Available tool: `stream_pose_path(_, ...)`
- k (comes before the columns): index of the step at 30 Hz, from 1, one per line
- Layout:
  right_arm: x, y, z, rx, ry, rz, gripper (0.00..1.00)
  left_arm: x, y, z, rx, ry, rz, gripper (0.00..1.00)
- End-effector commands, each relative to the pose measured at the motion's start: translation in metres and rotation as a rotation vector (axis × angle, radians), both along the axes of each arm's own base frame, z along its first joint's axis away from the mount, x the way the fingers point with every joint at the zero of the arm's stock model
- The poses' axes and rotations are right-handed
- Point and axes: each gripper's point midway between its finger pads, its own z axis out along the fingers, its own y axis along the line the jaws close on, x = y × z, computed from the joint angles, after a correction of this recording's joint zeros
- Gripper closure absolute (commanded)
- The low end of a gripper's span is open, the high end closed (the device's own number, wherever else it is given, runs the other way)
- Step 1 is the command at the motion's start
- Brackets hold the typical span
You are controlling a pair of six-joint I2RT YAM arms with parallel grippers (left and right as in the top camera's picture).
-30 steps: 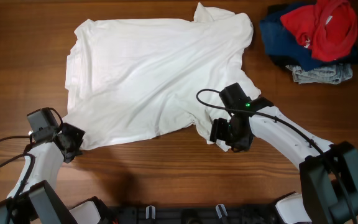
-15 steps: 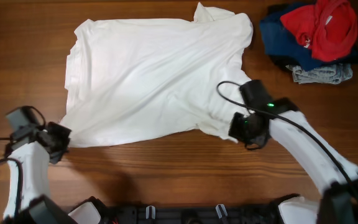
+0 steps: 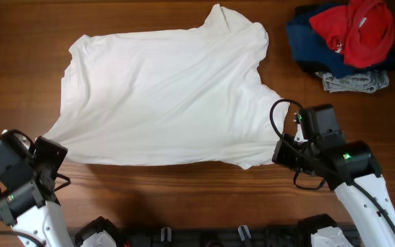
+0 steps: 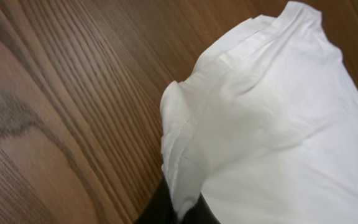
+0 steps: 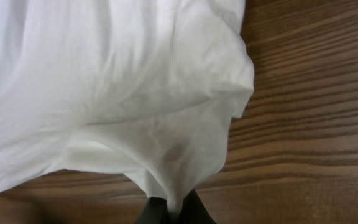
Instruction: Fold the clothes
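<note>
red, navy, grey garments (image 3: 345,44) on wooden table (image 3: 184,192)

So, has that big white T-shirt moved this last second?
Yes. The large white T-shirt slid down-left in the overhead view, its top-right corner farther from the red-and-navy clothes pile.

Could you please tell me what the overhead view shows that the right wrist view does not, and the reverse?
Only overhead: the whole white T-shirt spread out, the left pincer at its near-left corner, the right pincer at its near-right corner, and a pile of red, navy and grey garments at the far right. Only right wrist: close up, the fabric bunching and running down between the right pincer's dark fingertips. Both: the T-shirt lying on the wooden table.
</note>
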Motion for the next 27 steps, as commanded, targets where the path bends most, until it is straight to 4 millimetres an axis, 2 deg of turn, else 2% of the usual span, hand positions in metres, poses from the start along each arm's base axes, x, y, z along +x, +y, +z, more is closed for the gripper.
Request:
stream_pose_path(1,0.015,-0.002,0.012,-0.020,-0.067,0.010,0.96,0.003,0.004,0.007,0.027,-0.011,-0.012,0.96)
stream_pose_path(3,0.029,0.000,0.012,-0.029,-0.109,0.031,0.96,0.006,0.006,0.002,0.018,0.003,-0.013,0.96)
stream_pose_path(6,0.059,0.007,0.017,-0.021,-0.209,0.061,0.95,0.015,0.012,-0.007,0.005,0.020,-0.012,0.96)
stream_pose_path(11,0.111,0.019,0.024,-0.023,-0.372,0.117,0.96,0.042,0.023,-0.012,0.000,-0.028,-0.033,0.96)
stream_pose_path(17,0.163,0.031,0.022,-0.029,-0.505,0.157,0.96,0.077,0.029,0.001,-0.019,-0.176,-0.057,0.96)
stream_pose_path(18,0.178,0.035,0.024,-0.035,-0.542,0.173,0.95,0.084,0.032,0.005,-0.009,-0.205,-0.058,0.96)
stream_pose_path(23,0.213,0.041,0.032,-0.060,-0.598,0.191,0.96,0.108,0.035,0.021,0.046,-0.297,-0.100,0.96)
stream_pose_path(27,0.234,0.045,0.030,-0.070,-0.623,0.198,0.96,0.131,0.025,0.033,0.084,-0.364,-0.161,0.96)
